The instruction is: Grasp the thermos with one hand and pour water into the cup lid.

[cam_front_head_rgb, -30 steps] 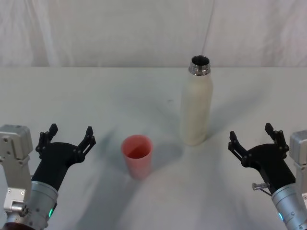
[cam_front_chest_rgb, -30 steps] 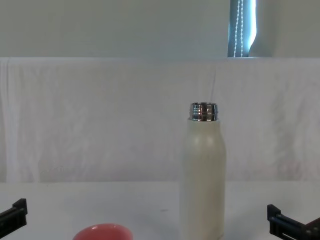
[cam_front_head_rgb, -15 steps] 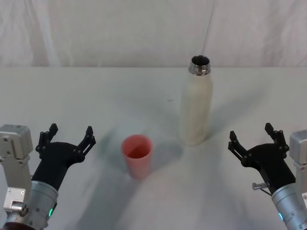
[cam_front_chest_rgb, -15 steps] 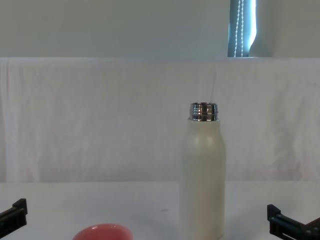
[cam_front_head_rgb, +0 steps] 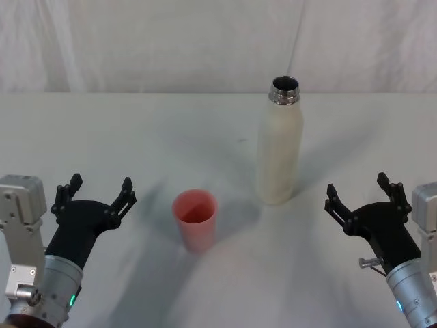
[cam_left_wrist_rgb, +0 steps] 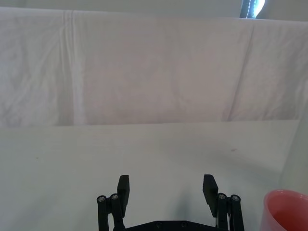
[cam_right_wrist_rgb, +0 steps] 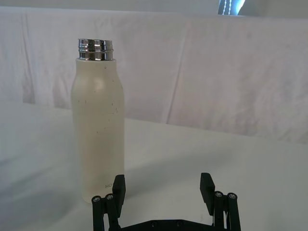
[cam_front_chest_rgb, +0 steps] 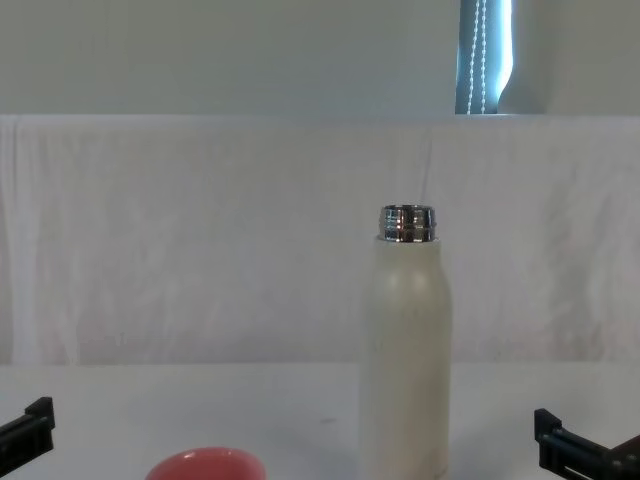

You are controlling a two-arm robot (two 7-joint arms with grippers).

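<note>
The cream-white thermos (cam_front_head_rgb: 279, 150) stands upright on the white table, its chrome neck open at the top; it also rises in the chest view (cam_front_chest_rgb: 405, 350) and the right wrist view (cam_right_wrist_rgb: 97, 125). The coral cup lid (cam_front_head_rgb: 195, 220) sits upright to its near left, its rim low in the chest view (cam_front_chest_rgb: 206, 466) and at the edge of the left wrist view (cam_left_wrist_rgb: 287, 211). My right gripper (cam_front_head_rgb: 360, 193) hovers open, near and to the right of the thermos (cam_right_wrist_rgb: 163, 188). My left gripper (cam_front_head_rgb: 98, 193) (cam_left_wrist_rgb: 166, 186) hangs open to the left of the cup lid.
A white cloth backdrop (cam_front_head_rgb: 171, 41) closes off the far side of the table (cam_front_head_rgb: 136, 137). A window strip with a bead cord (cam_front_chest_rgb: 485, 55) shows above it.
</note>
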